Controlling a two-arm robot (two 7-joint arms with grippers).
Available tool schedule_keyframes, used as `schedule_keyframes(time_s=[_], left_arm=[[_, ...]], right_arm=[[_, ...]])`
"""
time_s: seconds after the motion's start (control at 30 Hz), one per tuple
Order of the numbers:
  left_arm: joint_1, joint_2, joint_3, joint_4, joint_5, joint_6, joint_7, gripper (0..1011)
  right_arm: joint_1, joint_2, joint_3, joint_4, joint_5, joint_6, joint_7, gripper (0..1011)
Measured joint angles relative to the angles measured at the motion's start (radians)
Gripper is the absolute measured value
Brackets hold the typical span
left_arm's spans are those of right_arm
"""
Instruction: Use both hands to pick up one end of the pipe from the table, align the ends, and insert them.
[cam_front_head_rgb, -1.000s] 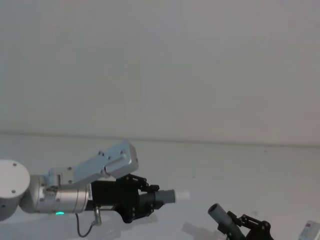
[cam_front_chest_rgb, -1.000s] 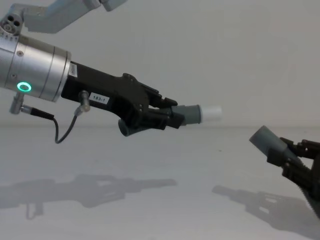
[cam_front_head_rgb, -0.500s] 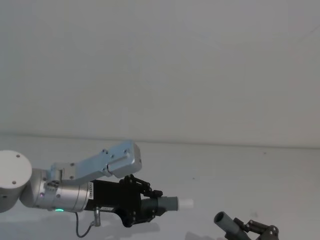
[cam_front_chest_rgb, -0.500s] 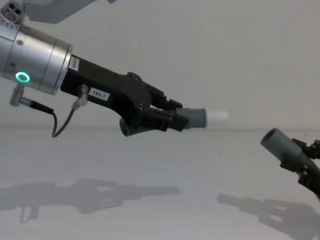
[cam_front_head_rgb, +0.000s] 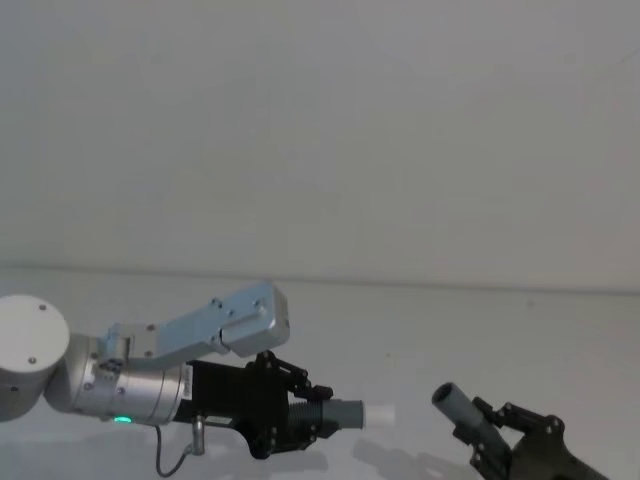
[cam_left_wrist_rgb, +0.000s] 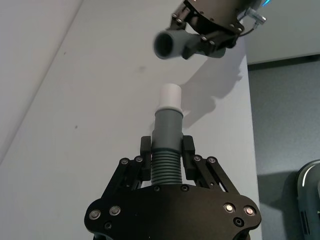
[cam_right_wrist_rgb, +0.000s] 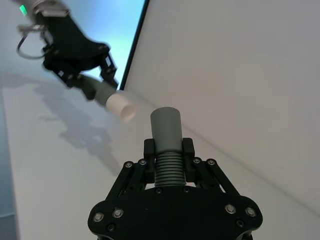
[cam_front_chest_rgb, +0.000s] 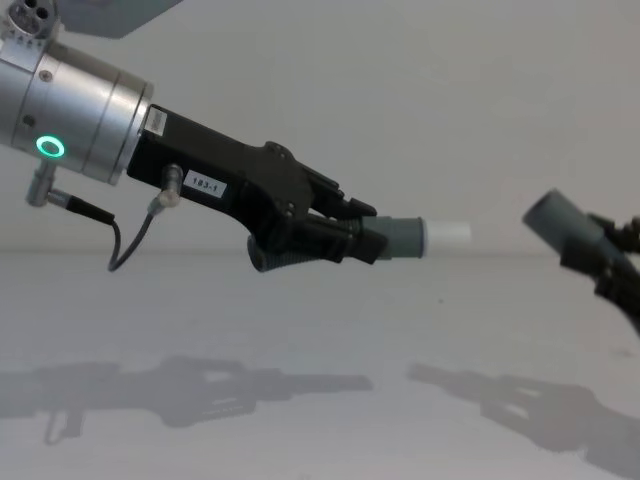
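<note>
Both pipe pieces hang in the air above the table (cam_front_chest_rgb: 300, 330). My left gripper (cam_front_chest_rgb: 352, 236) is shut on the ribbed part of one pipe piece (cam_front_chest_rgb: 402, 237), whose white tip (cam_front_chest_rgb: 448, 235) points right. The right gripper (cam_front_chest_rgb: 612, 262) is shut on the other pipe piece, and its open grey mouth (cam_front_chest_rgb: 553, 214) faces the tip across a small gap, tilted and a little higher. In the head view the left gripper (cam_front_head_rgb: 312, 420) and white tip (cam_front_head_rgb: 379, 411) sit left of the grey mouth (cam_front_head_rgb: 455, 402). The left wrist view shows the tip (cam_left_wrist_rgb: 170, 95) below the mouth (cam_left_wrist_rgb: 166, 46).
The table (cam_front_head_rgb: 420, 325) runs back to a plain pale wall. Shadows of both arms lie on its surface (cam_front_chest_rgb: 250, 385). The silver left wrist with its green ring light (cam_front_chest_rgb: 46, 147) and thin black cable (cam_front_chest_rgb: 120, 245) fills the upper left of the chest view.
The right gripper has lifted its pipe piece, so the open mouth rose to about the height of the white tip. The left gripper has pushed its piece rightward, narrowing the gap.
</note>
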Motion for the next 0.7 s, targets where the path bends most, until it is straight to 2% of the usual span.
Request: schedule_keyframes(time_s=[0.13,0.17,0.2,0.23,0.27,0.3,0.4,0.57,0.7], left_arm=[[0.006,-0.003,0.000,0.007,-0.007,-0.013,0.005,327],[0.009,-0.005,0.000,0.012,-0.010,-0.021,0.008,327],[0.011,-0.007,0.000,0.014,-0.012,-0.025,0.009,327],[0.012,-0.008,0.000,0.018,-0.013,-0.028,0.010,327],[0.014,-0.011,0.000,0.026,-0.017,-0.037,0.011,327],[0.015,-0.012,0.000,0.030,-0.019,-0.041,0.011,327],[0.016,-0.018,0.001,0.049,-0.026,-0.057,0.012,327],[0.014,-0.025,0.002,0.078,-0.035,-0.079,0.008,327],[0.010,-0.028,0.005,0.101,-0.044,-0.096,-0.001,327]], right_arm=[[-0.017,0.014,0.009,-0.084,0.005,0.084,-0.044,290],[-0.025,0.020,0.012,-0.121,0.008,0.128,-0.067,291],[-0.026,0.021,0.013,-0.126,0.010,0.147,-0.078,291],[-0.034,0.029,0.017,-0.168,0.012,0.180,-0.094,290],[-0.034,0.029,0.017,-0.168,0.012,0.180,-0.094,291],[-0.040,0.035,0.021,-0.204,0.015,0.222,-0.117,290],[-0.049,0.046,0.024,-0.253,0.017,0.282,-0.148,291],[-0.061,0.060,0.023,-0.303,0.009,0.335,-0.186,290],[-0.062,0.067,0.015,-0.309,-0.009,0.332,-0.198,290]])
